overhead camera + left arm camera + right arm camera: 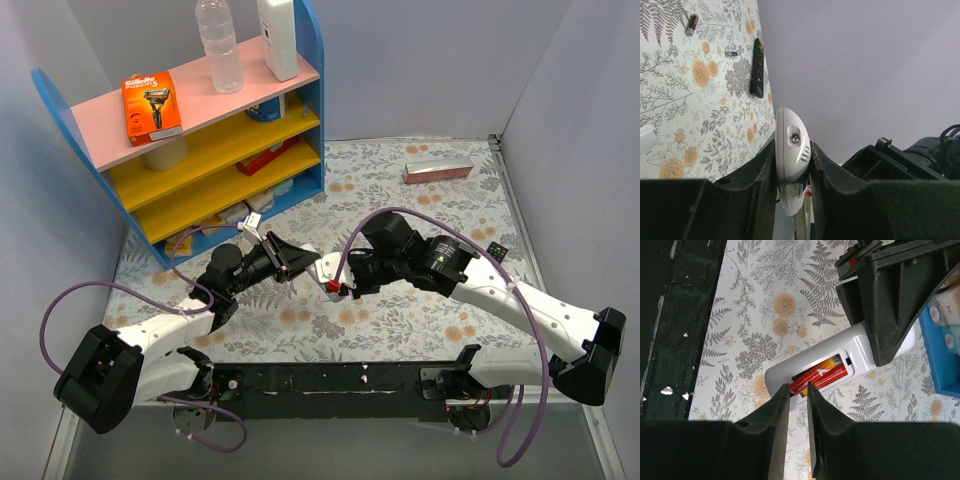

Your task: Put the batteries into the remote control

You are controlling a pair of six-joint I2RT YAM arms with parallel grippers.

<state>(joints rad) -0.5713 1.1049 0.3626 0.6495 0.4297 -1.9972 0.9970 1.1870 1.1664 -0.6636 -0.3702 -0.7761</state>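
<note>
My left gripper point(793, 167) is shut on the white remote control point(792, 142) and holds it above the table, its open battery bay facing the right wrist camera. In that bay of the remote control point(860, 347) one red and orange battery point(837, 371) lies flat. A second red battery point(812, 377) sits tilted over it, with its near end between the fingertips of my right gripper point(799, 388). The jaws stand narrow against that end. In the top view both grippers meet mid-table, left gripper point(290, 258) and right gripper point(345, 285).
A black remote point(758, 67) and a loose battery point(691, 25) lie on the floral cloth. A blue shelf unit point(310, 95) with bottles and boxes stands at the back left. A pink box point(437, 170) lies at the back right. Grey walls close in the table.
</note>
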